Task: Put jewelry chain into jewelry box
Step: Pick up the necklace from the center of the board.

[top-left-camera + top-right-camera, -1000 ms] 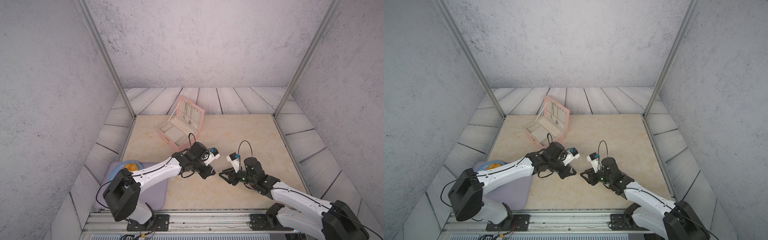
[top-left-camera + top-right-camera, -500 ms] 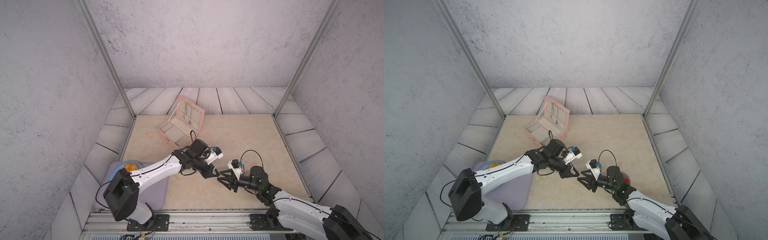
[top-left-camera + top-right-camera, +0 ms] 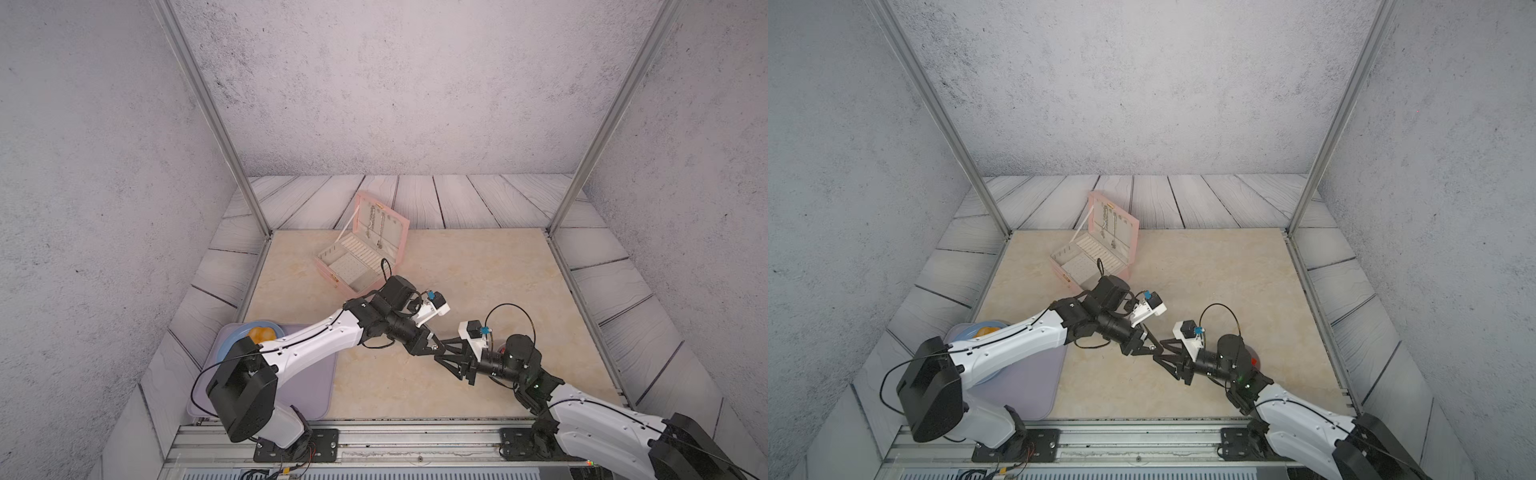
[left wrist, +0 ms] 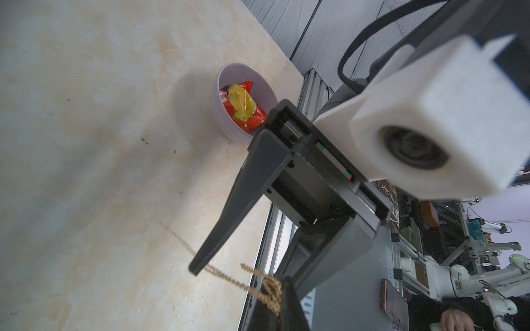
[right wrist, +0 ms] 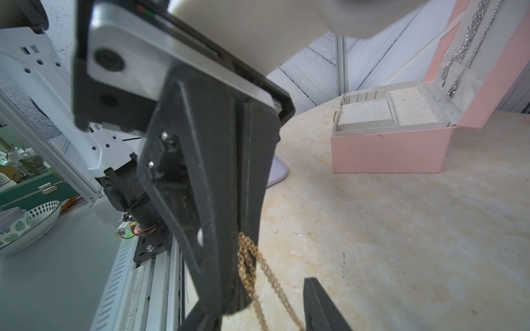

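**Jewelry chain (image 5: 246,258) pinched high over the worktop (image 3: 478,270), well apart from the jewelry box (image 3: 332,272)**

The chain is fine gold links, limp and doubled into loose strands. It hangs from the tips of the left end effector (image 3: 431,345), whose matte black jaws are clamped tight on a bunched part. The right end effector (image 3: 439,351) stands about half open with a tapered jaw on either side of the strands; I cannot tell whether it touches them. This looks like a hand-over or a spreading of the chain before the carry. Next, the right jaws likely need to close on a single strand without snagging. The box is pale pink and hard-sided with a ribbed cream lining, and silvery chains (image 5: 470,31) hang inside its raised lid.
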